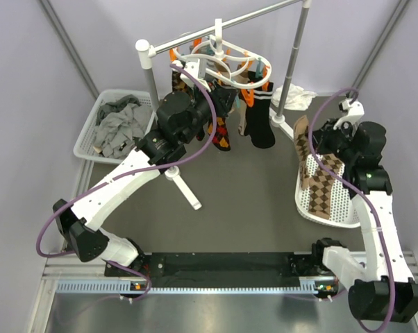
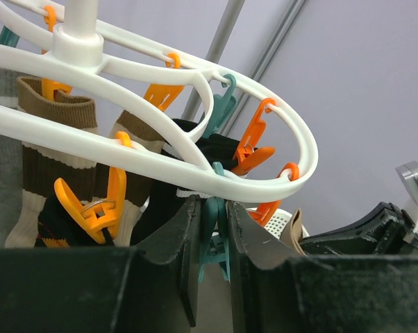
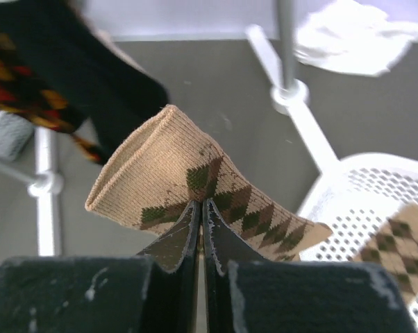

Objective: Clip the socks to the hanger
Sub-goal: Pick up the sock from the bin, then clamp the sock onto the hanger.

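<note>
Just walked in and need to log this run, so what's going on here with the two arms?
The arms are clipping argyle socks onto the white ring hanger. The left tool is pinching a teal clip on the hanger's rim. The right tool is shut on a tan argyle sock, held up near the white basket. Several other socks hang from the hanger; the tan one is not yet clipped.
</note>
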Motion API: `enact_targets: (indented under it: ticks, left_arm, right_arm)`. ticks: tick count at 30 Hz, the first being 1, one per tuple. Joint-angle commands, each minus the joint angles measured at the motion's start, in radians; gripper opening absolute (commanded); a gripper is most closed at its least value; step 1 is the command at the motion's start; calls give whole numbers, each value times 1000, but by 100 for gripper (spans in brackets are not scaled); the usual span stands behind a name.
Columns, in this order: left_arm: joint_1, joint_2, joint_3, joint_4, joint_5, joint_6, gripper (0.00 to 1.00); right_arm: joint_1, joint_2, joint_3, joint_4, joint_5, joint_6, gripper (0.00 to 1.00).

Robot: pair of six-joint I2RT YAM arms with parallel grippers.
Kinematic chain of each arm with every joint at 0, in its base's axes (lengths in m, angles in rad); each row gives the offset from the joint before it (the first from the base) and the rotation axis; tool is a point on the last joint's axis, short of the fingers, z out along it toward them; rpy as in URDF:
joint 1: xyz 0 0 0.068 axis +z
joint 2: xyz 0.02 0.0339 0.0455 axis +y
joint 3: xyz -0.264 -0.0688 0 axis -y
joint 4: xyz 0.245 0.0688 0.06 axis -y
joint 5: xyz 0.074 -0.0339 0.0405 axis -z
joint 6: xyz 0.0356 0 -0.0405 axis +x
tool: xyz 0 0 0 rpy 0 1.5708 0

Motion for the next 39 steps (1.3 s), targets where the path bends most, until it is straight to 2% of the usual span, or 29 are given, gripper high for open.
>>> enact_targets:
  ticks: [1, 6, 11, 18, 31, 39]
  left_arm:
    - [4, -28, -6, 63, 12, -20, 14]
    - [4, -23, -5, 63, 13, -21, 14]
    - [4, -22, -15, 83, 15, -33, 14]
    - [4, -17, -17, 90, 28, -50, 13]
    - [4, -29, -34, 106, 59, -67, 13]
    - [4, -31, -40, 104, 61, -63, 13]
  right_arm:
    - [74, -51, 51, 106, -112, 1, 0]
    - [184, -53, 54, 175, -167, 61, 0]
    - [319, -28, 56, 285, -163, 139, 0]
    - [428, 35, 59, 411, -127, 204, 0]
    - [514, 136, 90, 502, -85, 250, 0]
    - [519, 165, 116, 526, -72, 254, 0]
